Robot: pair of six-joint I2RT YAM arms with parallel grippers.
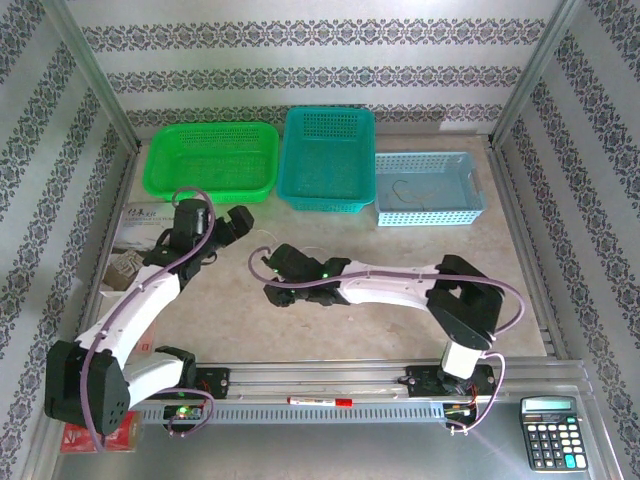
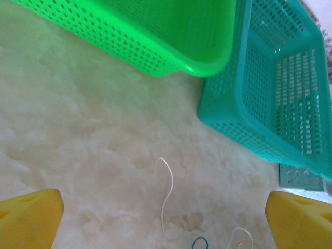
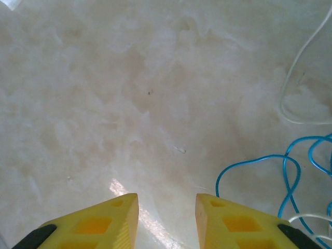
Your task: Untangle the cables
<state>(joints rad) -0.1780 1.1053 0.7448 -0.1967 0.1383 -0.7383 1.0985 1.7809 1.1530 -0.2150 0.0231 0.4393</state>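
No cable is taken yet, so the step in hand seems to be the approach. The cables (image 3: 284,176), blue and white, lie loose near the middle of the table (image 1: 400,330), between both grippers. The right gripper (image 3: 167,205), stretched across and held low, is slightly parted and empty. The left gripper (image 2: 163,212), tilted down over a white strand (image 2: 167,192), is spread wide, empty. Next, each should probably pinch a separate strand
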